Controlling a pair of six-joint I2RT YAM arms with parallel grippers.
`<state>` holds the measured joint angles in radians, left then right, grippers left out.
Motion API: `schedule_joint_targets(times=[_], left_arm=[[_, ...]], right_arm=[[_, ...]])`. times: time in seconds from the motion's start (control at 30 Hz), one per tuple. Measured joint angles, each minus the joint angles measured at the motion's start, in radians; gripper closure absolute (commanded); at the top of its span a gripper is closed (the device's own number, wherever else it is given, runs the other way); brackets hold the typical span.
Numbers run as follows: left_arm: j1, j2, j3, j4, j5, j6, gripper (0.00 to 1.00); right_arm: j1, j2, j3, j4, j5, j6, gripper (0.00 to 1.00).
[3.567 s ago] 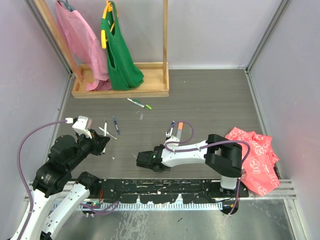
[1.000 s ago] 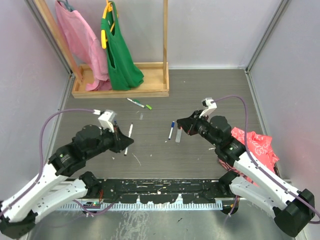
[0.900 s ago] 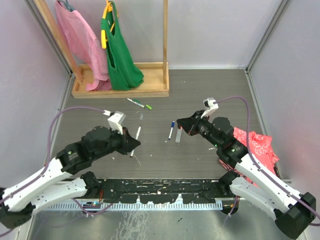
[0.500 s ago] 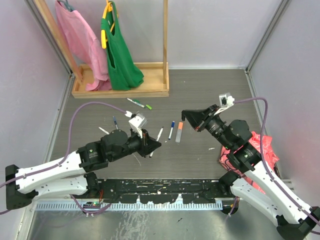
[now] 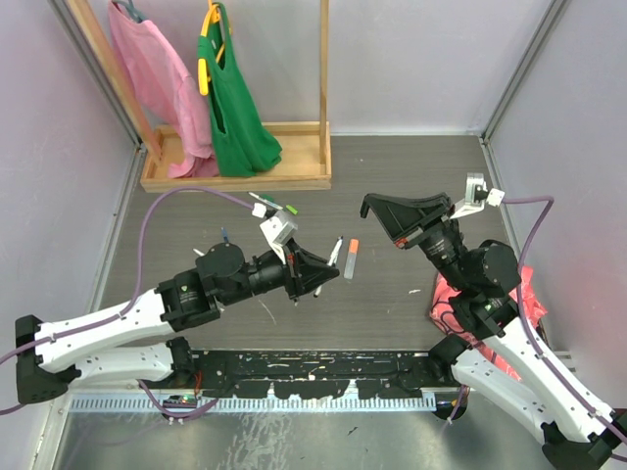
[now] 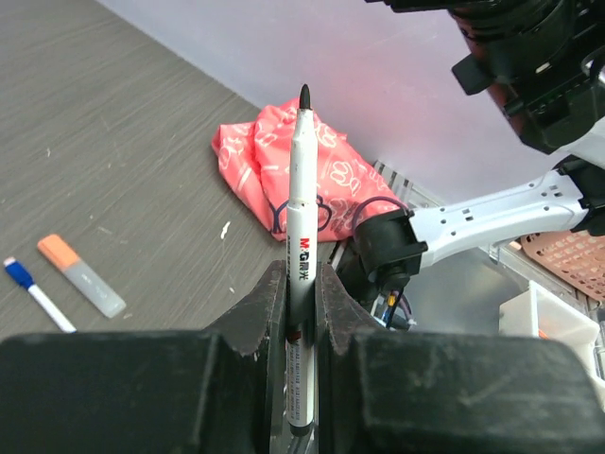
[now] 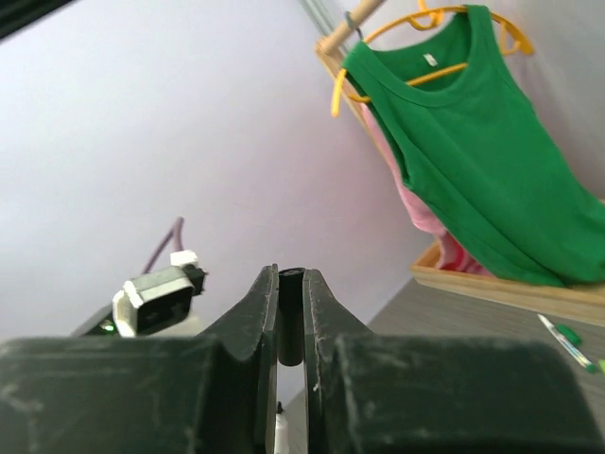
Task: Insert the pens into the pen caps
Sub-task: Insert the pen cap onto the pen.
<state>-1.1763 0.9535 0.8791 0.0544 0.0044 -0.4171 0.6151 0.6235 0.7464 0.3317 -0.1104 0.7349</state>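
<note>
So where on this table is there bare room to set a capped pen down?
Widest free patch: the far right of the table, between the wooden rack base and the right wall. The near middle, left of the red cloth, is nearly bare too. Crowded: the centre, with the orange marker and blue pen.

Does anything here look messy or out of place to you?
Yes: a crumpled red cloth lies bunched at the right side of the tabletop, and small white scraps are strewn over it.
</note>
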Motion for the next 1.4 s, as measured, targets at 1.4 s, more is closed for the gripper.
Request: schedule_joint_targets(times=[1.4], left_arm=[[-0.001, 0.030, 0.022, 0.062, 0.018, 0.018, 1.00]], right_arm=[[0.000, 0.048, -0.108, 0.238, -0.117, 0.211, 1.00]])
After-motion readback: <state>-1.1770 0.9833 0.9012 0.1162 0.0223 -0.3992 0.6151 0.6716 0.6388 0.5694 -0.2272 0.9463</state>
